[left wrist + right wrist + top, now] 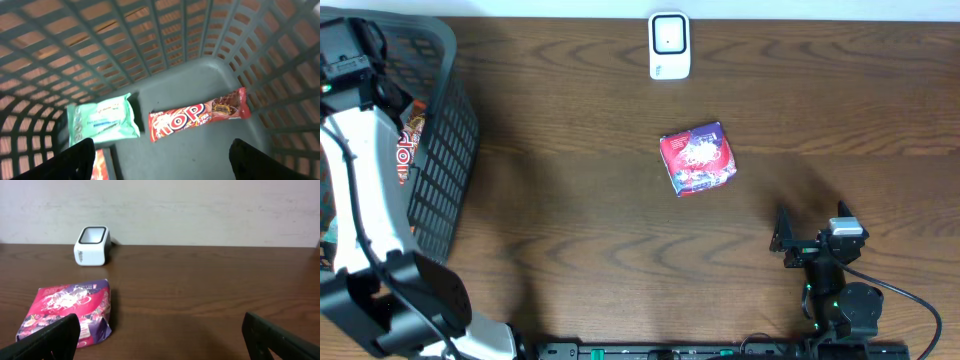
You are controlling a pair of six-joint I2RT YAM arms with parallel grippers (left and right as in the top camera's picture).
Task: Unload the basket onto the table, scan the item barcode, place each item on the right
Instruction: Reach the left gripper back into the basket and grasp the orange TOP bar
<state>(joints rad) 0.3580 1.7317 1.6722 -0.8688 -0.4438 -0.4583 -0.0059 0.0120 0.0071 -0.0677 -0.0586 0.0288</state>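
Down in the basket (240, 40), just under the open left claw (162, 150): red bar (199, 120), lying long way across its gap; open right claw (161, 330) far off, near the pink bag (67, 312).

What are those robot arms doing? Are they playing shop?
Sort of! The left end effector is open, down inside the basket, above a red candy bar and a green packet. It holds nothing. The right end effector is open and empty too, low over the table, facing a pink bag. The white scanner sits at the far edge, with the pink bag a little way in front of it.
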